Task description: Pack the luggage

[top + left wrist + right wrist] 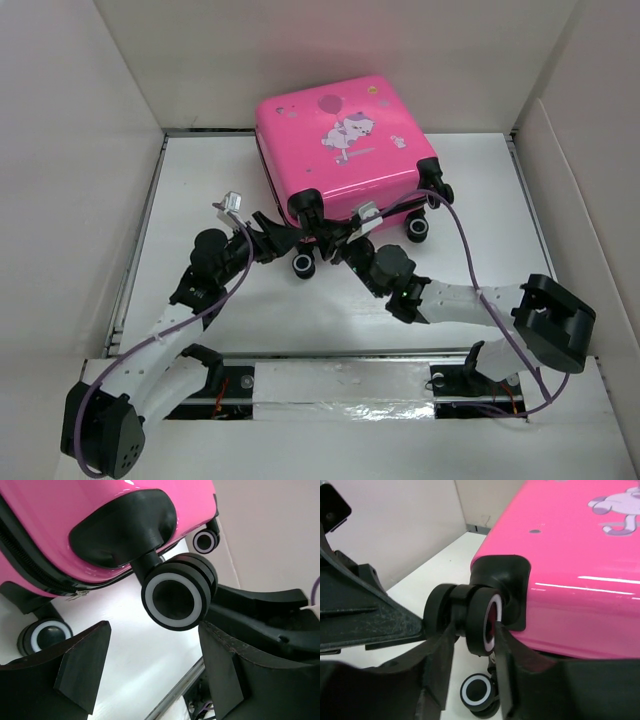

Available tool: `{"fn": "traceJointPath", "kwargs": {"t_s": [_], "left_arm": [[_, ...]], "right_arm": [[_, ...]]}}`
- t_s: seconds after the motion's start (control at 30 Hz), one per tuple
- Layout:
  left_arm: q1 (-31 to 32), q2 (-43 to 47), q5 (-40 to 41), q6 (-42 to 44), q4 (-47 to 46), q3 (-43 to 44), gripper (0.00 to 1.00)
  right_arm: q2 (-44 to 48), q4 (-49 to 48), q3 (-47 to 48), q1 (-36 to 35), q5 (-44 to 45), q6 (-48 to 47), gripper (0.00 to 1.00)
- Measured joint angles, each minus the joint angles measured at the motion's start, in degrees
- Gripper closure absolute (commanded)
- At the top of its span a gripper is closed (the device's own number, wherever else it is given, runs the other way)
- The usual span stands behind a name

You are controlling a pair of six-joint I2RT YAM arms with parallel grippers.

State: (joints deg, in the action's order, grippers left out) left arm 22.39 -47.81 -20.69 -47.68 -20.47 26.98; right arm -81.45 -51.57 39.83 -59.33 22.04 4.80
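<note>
The hot-pink suitcase [340, 150] lies closed at the back middle of the table, printed side up and wheels toward me. My right gripper [335, 243] is partly open around one half of the upper left twin wheel [482, 622]; its fingers [442, 647] are on both sides of that disc. My left gripper [285, 235] is open just left of the same corner. In the left wrist view the wheel [175, 597] hangs just beyond the gap between my left gripper's [152, 665] pads, below the black corner housing [122, 527]. The lining is hidden.
A lower wheel [303, 265] rests on the white table [200, 180] under the left corner, and two more wheels [418, 228] show at the right corner. White walls [70, 150] enclose the table on three sides. A metal rail [340, 380] runs along the near edge.
</note>
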Motion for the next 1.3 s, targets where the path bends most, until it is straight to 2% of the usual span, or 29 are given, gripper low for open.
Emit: {"fn": "traceJointPath", "kwargs": {"t_s": [0.17,0.27,0.3,0.33,0.43,0.5,0.6,0.63,0.7,0.73,0.8,0.83,0.87,1.0,1.23,1.3], "left_arm": [[0.02,-1.49,-0.44,-1.31,-2.97,0.0,0.33],[0.02,-1.97,-0.35,-1.99,-4.26,0.0,0.34],[0.04,-2.08,-0.31,-2.21,-4.61,0.02,0.34],[0.07,-2.23,-0.24,-2.4,-4.9,0.04,0.34],[0.94,-2.62,0.24,-2.58,-5.51,0.07,0.34],[1.36,-2.8,0.72,-2.6,-5.55,0.09,0.37],[1.66,-2.95,1.11,-2.89,-6.34,0.15,0.47],[1.75,-2.82,1.29,-3.02,-6.67,0.15,0.56],[2.14,-1.86,1.92,-3.32,-6.95,0.13,0.66],[2.32,-0.96,3.08,-3.32,-7.08,-0.17,0.76],[2.19,1.99,6.29,-3.58,-7.08,-2.1,0.87],[2.05,3.82,8.07,-3.61,-7.17,-3.65,0.97],[1.97,5.7,9.64,-3.56,-7.06,-5.29,1.0],[1.9,7.41,13.46,-2.62,-6.32,-9.38,1.0],[2.49,-4.28,13.97,0.15,-10.19,-10.64,1.0],[4.04,-6.01,14.93,1.03,-11.37,-10.64,0.96]], "right_arm": [[-1.2,1.62,0.0,-0.55,0.17,-0.04,0.52],[-1.42,2.32,0.0,-0.72,0.55,-0.2,0.63],[-1.42,2.34,0.0,-0.72,1.05,-0.17,0.77],[-1.42,2.43,0.0,-0.72,1.86,-0.46,0.84],[-1.42,2.82,0.15,-0.72,3.04,-0.46,0.99],[-1.44,2.97,0.2,-0.7,3.48,0.02,1.0],[-1.44,2.93,0.17,-0.63,3.67,1.33,1.0],[-1.42,2.93,0.17,-0.63,3.76,1.99,1.0],[-1.42,2.93,0.17,-0.63,3.89,3.28,1.0],[-1.42,2.97,0.17,-0.63,4.07,4.0,1.0],[-1.42,3.13,0.17,-0.5,4.15,5.29,1.0],[-1.42,3.15,0.17,-0.28,4.13,5.77,1.0],[-1.42,3.17,0.17,-0.24,4.07,6.29,1.0],[-1.42,3.23,0.17,0.13,3.41,8.28,1.0],[-1.44,2.45,-0.57,1.42,0.96,12.41,1.0],[-1.44,2.34,-0.7,1.62,0.52,13.49,1.0]]}}
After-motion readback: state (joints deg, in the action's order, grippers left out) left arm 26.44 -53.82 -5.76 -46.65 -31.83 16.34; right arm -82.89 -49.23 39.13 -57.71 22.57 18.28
